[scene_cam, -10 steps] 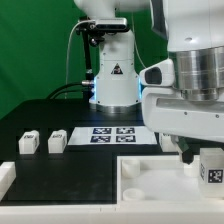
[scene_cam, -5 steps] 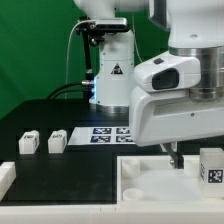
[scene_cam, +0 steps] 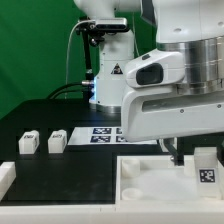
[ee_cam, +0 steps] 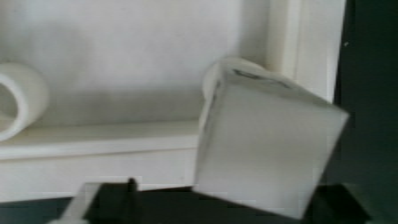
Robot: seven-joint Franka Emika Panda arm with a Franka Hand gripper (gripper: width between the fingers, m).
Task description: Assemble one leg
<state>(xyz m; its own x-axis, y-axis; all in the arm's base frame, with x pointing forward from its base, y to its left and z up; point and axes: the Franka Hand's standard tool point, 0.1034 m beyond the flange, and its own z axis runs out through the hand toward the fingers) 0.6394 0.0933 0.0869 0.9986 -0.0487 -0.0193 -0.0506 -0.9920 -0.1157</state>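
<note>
A leg (scene_cam: 207, 170), a small white block with a square tag on its near face, stands at the right end of the large white tray (scene_cam: 150, 185). My gripper (scene_cam: 193, 158) is right over it. One dark finger (scene_cam: 180, 154) shows just to the exterior view's left of the leg. In the wrist view the leg (ee_cam: 267, 140) leans between my fingers, with a gap only on the left. My gripper (ee_cam: 228, 200) is open around it. Two more legs (scene_cam: 28, 142) (scene_cam: 56, 141) lie on the black table at the left.
The marker board (scene_cam: 112, 134) lies on the table behind the tray. A white part (scene_cam: 5, 176) sits at the front left edge. The tray rim (ee_cam: 294, 50) and a round corner socket (ee_cam: 18, 100) show in the wrist view. The robot base stands behind.
The wrist has turned and the arm's body has swung toward the exterior view's left. The leg has stayed almost in place with its tag still facing the camera.
</note>
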